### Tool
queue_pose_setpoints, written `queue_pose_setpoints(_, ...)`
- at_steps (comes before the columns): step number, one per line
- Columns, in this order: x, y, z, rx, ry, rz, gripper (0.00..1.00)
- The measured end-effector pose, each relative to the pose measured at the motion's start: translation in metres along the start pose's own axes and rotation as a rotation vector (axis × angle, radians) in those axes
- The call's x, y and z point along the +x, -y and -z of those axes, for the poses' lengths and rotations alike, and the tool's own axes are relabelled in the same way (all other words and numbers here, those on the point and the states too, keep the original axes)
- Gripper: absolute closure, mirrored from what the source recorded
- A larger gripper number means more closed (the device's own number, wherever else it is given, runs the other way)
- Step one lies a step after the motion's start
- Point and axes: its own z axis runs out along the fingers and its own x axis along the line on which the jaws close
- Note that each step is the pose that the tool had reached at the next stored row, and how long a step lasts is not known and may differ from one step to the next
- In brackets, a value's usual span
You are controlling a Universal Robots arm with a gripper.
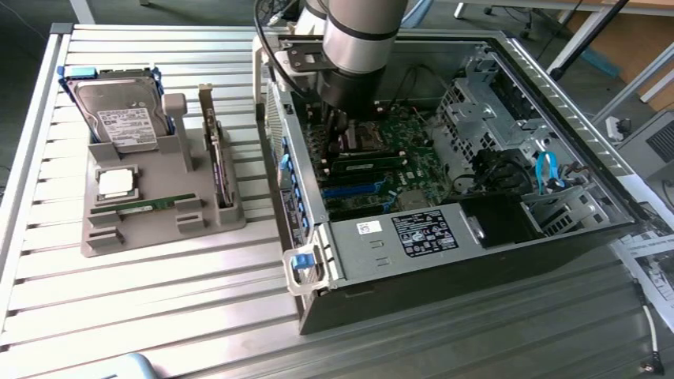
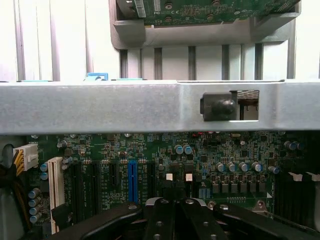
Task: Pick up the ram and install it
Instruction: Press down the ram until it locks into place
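in the wrist view the tool (image 2: 172, 220) is showing at the nearest edge, its black fingers (image 2: 161, 222) pressed together with nothing between them, so it is standing closed and empty. just beyond the fingertips the green motherboard (image 2: 200, 160) is lying flat, with a blue slot (image 2: 132, 180) standing among black slots and a white slot (image 2: 55, 187) at one side. past the board a grey metal wall of the case (image 2: 125, 107) is crossing the view, and beyond it the grey holder (image 2: 200, 32) is sitting on the slatted bench (image 2: 50, 40).

in the exterior view the arm (image 1: 358, 39) is reaching down into the open computer case (image 1: 443, 260), with the tool (image 1: 342, 130) hanging low over the motherboard (image 1: 416, 158) near the processor socket. the case is lying on its side on the bench (image 1: 158, 292).

the ram (image 1: 147, 206) is lying flat in a slot at the front of the grey holder (image 1: 158, 229), well apart from the tool, toward the exterior view's left of the case. behind it on the same holder a square silver chip (image 1: 114, 183) is resting, a hard drive (image 1: 121, 114) is standing propped at the back, and a wider card (image 1: 218, 166) is standing on edge on the side nearest the case
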Motion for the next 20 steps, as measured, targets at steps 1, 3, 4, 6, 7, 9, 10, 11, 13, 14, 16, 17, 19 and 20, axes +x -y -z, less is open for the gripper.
queue_pose_setpoints(1, 0.0, 0.0, -0.0001, 0.0, 0.0, 0.0, 0.89)
queue_pose_setpoints(3, 0.0, 0.0002, -0.0006, 0.0001, 0.0001, 0.0, 0.89)
queue_pose_setpoints(4, 0.0, 0.0003, -0.001, 0.0, 0.0001, 0.0, 0.89)
queue_pose_setpoints(6, 0.0, 0.0008, -0.0017, -0.0003, -0.0001, 0.0, 0.89)
queue_pose_setpoints(7, 0.0, 0.0011, -0.0019, -0.0006, -0.0005, 0.0, 0.89)
queue_pose_setpoints(9, 0.0, 0.0026, -0.0029, -0.0012, -0.0011, 0.0, 0.89)
queue_pose_setpoints(10, 0.0, 0.0032, -0.0035, -0.0014, -0.001, 0.0, 0.89)
queue_pose_setpoints(11, 0.0, 0.0036, -0.0041, -0.0017, -0.0011, 0.0, 0.89)
queue_pose_setpoints(13, 0.0, 0.0049, -0.0055, -0.0024, -0.0016, 0.0, 0.89)
queue_pose_setpoints(14, 0.0, 0.0054, -0.0062, -0.0027, -0.0021, 0.0, 0.89)
queue_pose_setpoints(16, 0.0, 0.0068, -0.0077, -0.0035, -0.0025, 0.0, 0.89)
queue_pose_setpoints(17, 0.0, 0.0078, -0.0086, -0.0041, -0.0029, 0.0, 0.89)
queue_pose_setpoints(19, 0.0, 0.01, -0.0115, -0.0056, -0.0036, 0.0, 0.89)
queue_pose_setpoints(20, 0.0, 0.0106, -0.0123, -0.0062, -0.0038, 0.0, 0.89)
